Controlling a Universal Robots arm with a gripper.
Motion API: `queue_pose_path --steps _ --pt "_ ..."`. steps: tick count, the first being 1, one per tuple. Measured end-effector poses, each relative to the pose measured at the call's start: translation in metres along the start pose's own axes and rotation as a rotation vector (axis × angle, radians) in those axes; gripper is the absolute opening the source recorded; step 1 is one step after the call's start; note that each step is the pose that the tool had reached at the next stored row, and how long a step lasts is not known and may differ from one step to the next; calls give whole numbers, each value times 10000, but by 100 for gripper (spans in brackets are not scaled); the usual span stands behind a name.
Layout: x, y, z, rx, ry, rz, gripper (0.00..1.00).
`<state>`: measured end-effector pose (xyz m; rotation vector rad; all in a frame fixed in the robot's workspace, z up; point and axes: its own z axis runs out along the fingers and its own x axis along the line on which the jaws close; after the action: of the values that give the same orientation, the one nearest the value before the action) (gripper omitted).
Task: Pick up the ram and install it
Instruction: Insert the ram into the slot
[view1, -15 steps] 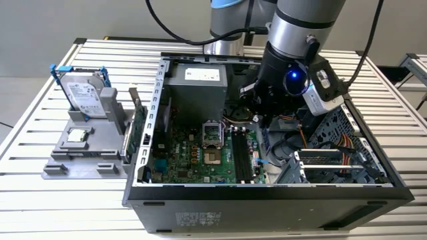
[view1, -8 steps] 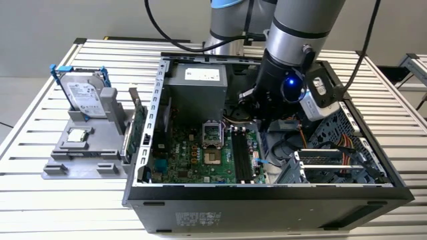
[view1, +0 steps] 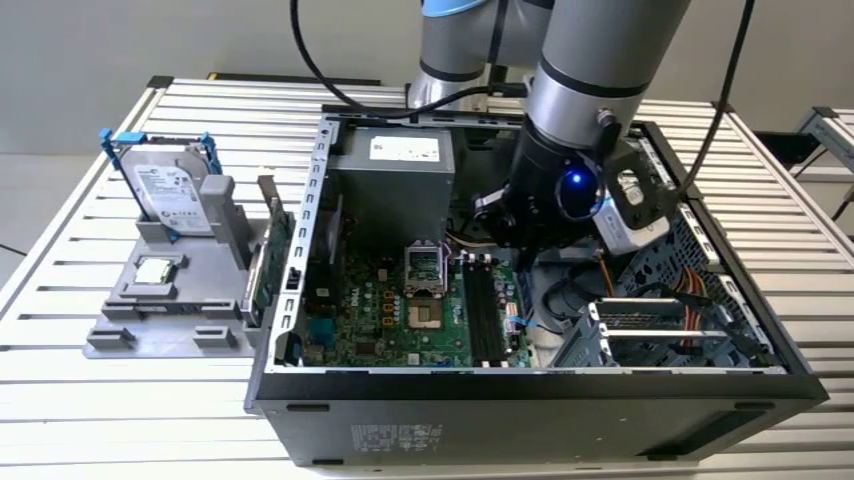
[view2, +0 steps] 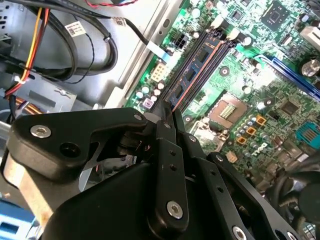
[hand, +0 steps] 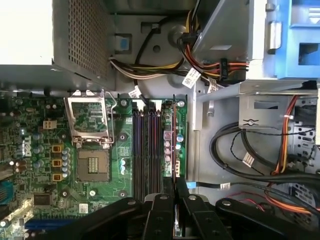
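Pincer (hand: 175, 184) clenched on the long dark-blue ram stick (view2: 192, 75), edge-on over the black memory slots (hand: 145, 150) at the green motherboard's (hand: 127, 135) edge. Judgement: align parallel to slot, press evenly.

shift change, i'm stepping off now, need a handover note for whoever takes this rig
Jaws: shut on the ram, which is held on edge.
Where: inside the open computer case, with the ram running parallel to the black memory slots on the motherboard, near the processor socket.
Done: ram picked up and brought over the slots.
Left: seating it. The views do not show it pressed home in a slot.
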<state>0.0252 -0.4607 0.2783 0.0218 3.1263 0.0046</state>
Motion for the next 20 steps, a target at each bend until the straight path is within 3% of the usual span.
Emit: queue_pose_path --steps 7,14,20 --pt "2 0 127 0 0 -8 0" --pt "3 -1 211 0 0 -10 0" --pt "5 -1 354 1 0 -14 0"
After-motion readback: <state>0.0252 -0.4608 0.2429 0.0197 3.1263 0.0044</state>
